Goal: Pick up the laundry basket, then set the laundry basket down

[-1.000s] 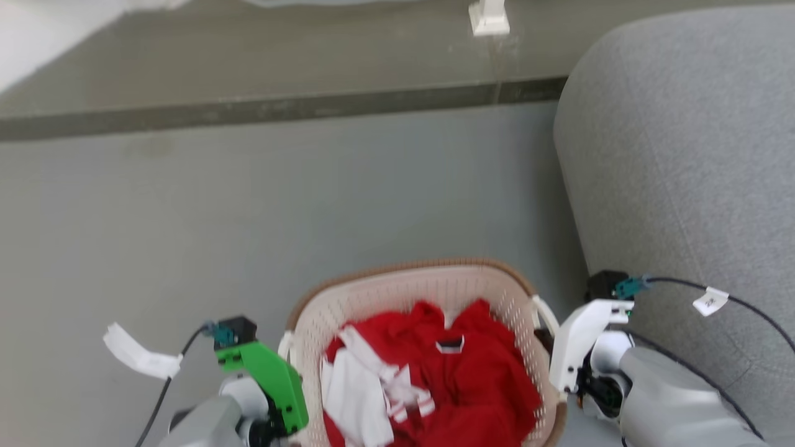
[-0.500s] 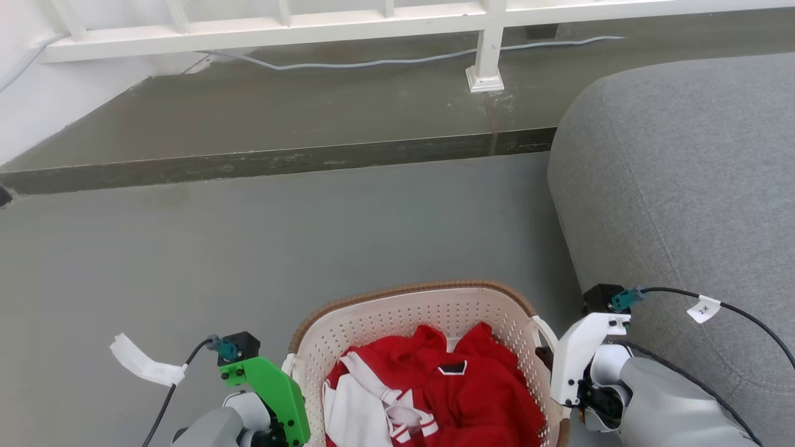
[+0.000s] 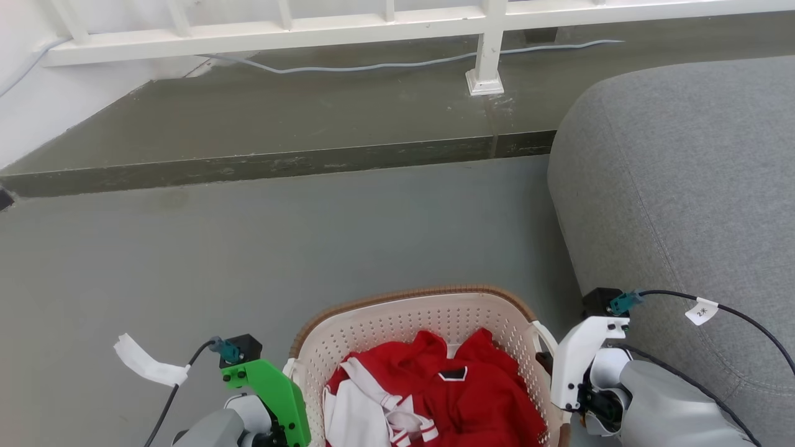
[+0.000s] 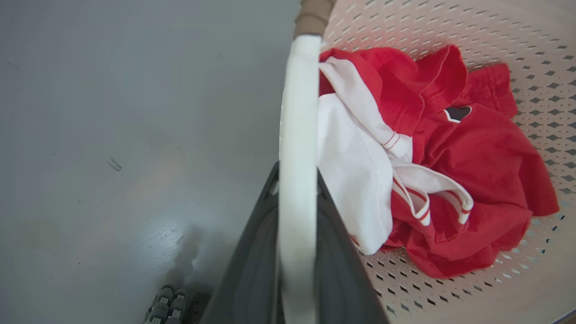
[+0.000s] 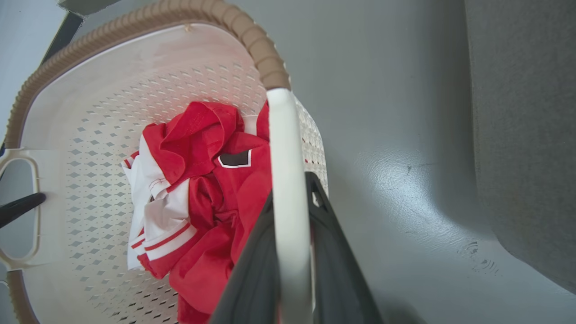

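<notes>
The left gripper (image 4: 297,177) is pinching the basket (image 3: 410,295) by one side handle (image 4: 298,99). The right gripper (image 5: 291,182) is pinching the opposite handle (image 5: 281,130).

A smooth grey floor (image 3: 310,248) runs up to a darker raised step (image 3: 279,118), where a white railing (image 3: 279,28) stands with a pale grey cable (image 3: 372,64) lying along its foot. A grey upholstered sofa (image 3: 683,174) takes the right side. A white wall (image 3: 37,118) closes the far left.

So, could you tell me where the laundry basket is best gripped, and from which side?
Take the laundry basket by its left handle and right handle, from outside each end: thin white loops proud of the rim, pinchable. The left end effector and right end effector grip there.
</notes>
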Motion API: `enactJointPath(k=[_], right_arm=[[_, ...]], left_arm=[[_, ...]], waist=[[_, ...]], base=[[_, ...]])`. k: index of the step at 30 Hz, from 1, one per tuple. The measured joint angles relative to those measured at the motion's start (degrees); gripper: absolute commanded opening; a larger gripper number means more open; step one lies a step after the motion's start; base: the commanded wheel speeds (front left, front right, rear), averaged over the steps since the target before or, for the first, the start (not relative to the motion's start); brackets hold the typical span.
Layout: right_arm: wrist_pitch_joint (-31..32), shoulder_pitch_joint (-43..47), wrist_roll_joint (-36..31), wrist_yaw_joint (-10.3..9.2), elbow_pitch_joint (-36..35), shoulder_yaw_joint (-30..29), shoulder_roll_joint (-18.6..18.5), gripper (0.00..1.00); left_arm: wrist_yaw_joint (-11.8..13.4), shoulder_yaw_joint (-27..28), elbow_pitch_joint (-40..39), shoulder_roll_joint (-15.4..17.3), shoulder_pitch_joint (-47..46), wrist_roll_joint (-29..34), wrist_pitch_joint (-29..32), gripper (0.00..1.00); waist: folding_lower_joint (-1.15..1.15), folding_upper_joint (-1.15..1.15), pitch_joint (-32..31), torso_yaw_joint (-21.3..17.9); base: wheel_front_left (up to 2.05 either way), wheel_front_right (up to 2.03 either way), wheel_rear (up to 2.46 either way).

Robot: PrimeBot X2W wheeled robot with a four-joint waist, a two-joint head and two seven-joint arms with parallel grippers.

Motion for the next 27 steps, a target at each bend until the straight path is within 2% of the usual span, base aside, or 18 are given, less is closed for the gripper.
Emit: enactJointPath(k=[27], right_arm=[[-0.12,-0.05,1.02,0.0,-0.09,1.03,-0.48,0.0]], left_arm=[[0.64,-0.64,-0.7,0.02,0.01,-1.01,-0.12,0.0]], waist=[[0.0,0.0,1.9,-0.26]], base=[[0.0,0.0,0.0]])
